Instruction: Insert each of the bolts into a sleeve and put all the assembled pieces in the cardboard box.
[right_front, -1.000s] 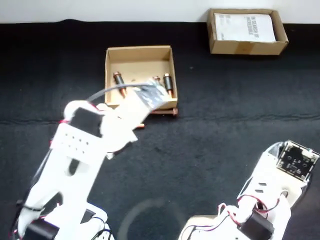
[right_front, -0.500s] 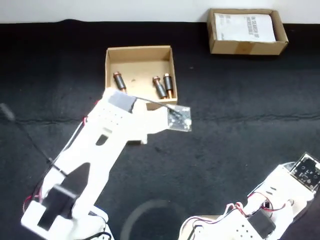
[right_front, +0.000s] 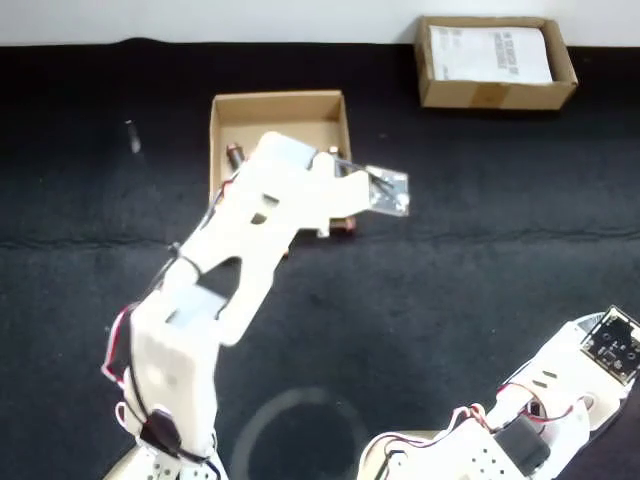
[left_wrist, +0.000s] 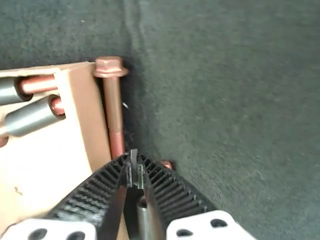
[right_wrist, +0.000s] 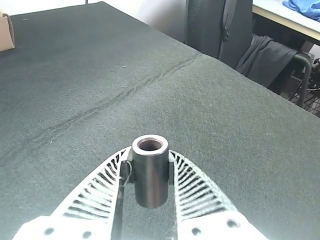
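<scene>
My left gripper is shut, its tips meeting just over the threaded end of a copper bolt. That bolt lies on the black mat against the outside of the cardboard box, along its front right wall. Inside the box lie sleeved bolts, one of them near the left wall. In the right wrist view my right gripper is shut on a grey sleeve, held upright with its bore facing up, above bare mat.
A second cardboard box with a printed sheet stands at the back right. The left arm stretches over the first box's front half. The right arm sits at the front right corner. A small copper tip shows beside the left fingers.
The left arm has swung from the front left up and right, over the box's front right corner. The right arm has sunk slightly toward the front right.
</scene>
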